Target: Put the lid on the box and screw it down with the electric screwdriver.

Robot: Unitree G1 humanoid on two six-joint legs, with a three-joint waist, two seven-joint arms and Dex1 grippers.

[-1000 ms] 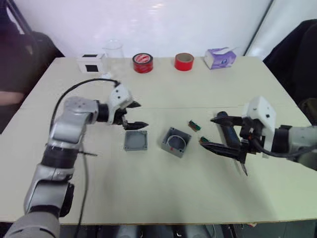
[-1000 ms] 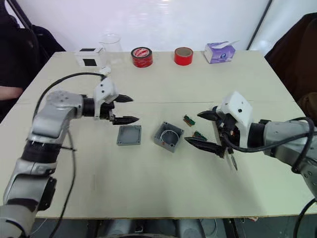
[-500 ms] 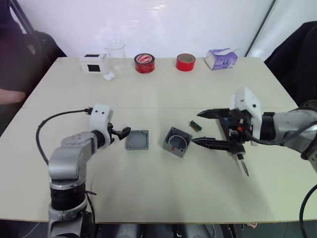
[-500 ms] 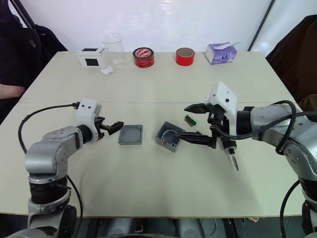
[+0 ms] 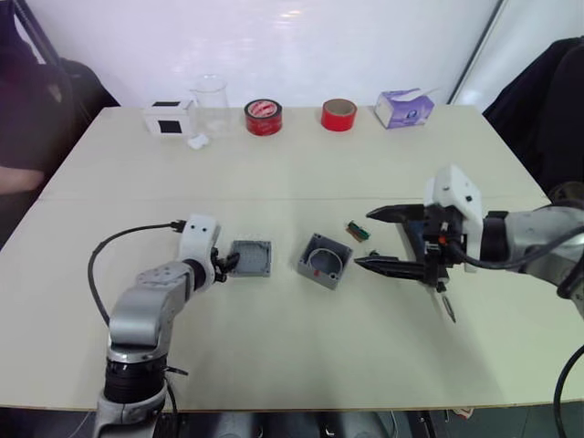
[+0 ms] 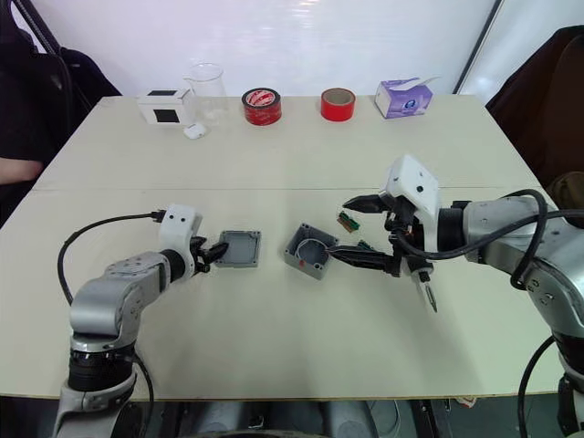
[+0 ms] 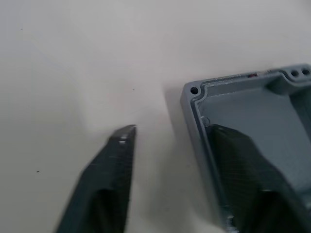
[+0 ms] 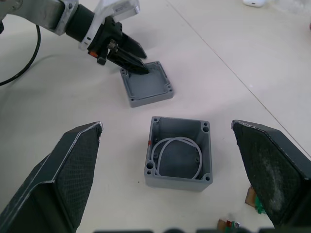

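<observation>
My left end effector (image 7: 165,145), open, straddles the lid (image 5: 251,258)'s wall, so I judge closing and lifting comes next, my right end effector (image 5: 379,239) wide open by the box (image 5: 324,261).

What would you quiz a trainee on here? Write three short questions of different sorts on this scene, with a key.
1. True or false: the shallow grey square lid sits on the deeper grey box with the white wire loop.
2. Which gripper has one finger inside the lid and one outside its wall? A) left gripper B) right gripper C) neither
3. Where is the dark pen-shaped electric screwdriver?

Key: 1. False; the lid lies on the table beside the box. 2. A. 3. Lying on the table by the right gripper, not between its fingers.
</observation>
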